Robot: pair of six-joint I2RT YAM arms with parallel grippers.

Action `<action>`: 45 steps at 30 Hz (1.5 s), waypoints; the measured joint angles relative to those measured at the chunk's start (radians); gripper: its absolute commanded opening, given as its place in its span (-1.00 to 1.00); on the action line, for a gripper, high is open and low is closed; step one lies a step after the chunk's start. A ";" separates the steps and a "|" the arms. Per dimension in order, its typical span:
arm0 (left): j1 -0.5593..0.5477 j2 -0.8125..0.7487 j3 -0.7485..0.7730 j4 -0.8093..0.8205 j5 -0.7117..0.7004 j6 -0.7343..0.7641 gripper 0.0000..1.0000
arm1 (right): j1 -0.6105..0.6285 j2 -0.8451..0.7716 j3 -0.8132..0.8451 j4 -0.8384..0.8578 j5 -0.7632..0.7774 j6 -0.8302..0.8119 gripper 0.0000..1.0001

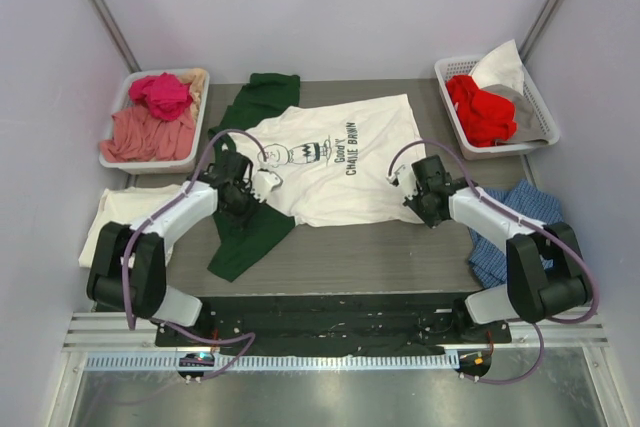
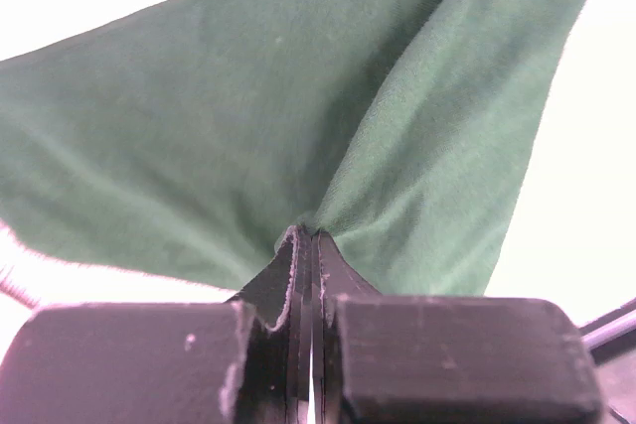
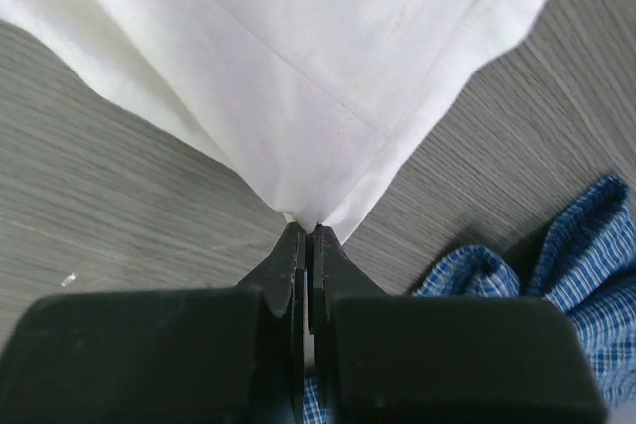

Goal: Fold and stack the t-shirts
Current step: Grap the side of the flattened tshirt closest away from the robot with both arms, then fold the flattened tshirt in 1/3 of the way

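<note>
1. Cotton all round from the top view: the white printed tee (image 1: 340, 172) is spread flat mid-counter (image 1: 380, 247), its sleeves and collar dark green. The cream tee (image 1: 120, 212) is lying at the left edge. The left hand (image 1: 250, 192) and right hand (image 1: 412, 190) are placed at opposite sides of the white one.
2. Left wrist: the left hand is clamped shut on a pinch of green fabric, tented up from the fingers. Soft, light, floppy stuff, probably, so no shape will be held.
3. Right wrist: the right hand is closed on a hem corner of the white printed tee, with the blue checked cloth (image 3: 556, 265) just beside. Corners and hems are likely best grabbed, since slipping should be resisted by the stitched seam.
</note>
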 measured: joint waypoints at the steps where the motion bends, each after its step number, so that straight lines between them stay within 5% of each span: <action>1: 0.000 -0.022 0.002 -0.011 0.000 -0.003 -1.00 | 0.000 -0.015 0.000 -0.012 0.007 0.000 -0.98; 12: 0.000 -0.265 0.076 -0.137 0.000 -0.027 -1.00 | 0.000 -0.272 0.050 -0.192 0.044 0.001 -0.98; 26: 0.000 -0.460 0.076 -0.303 0.001 -0.044 -1.00 | 0.000 -0.374 0.053 -0.353 0.072 0.002 -0.98; 34: 0.000 -0.435 0.080 -0.300 -0.034 -0.016 -1.00 | 0.000 -0.375 0.069 -0.387 0.091 -0.013 -0.98; 45: 0.000 -0.158 0.235 -0.087 -0.150 0.052 -1.00 | 0.000 -0.165 0.211 -0.306 0.130 -0.039 -0.98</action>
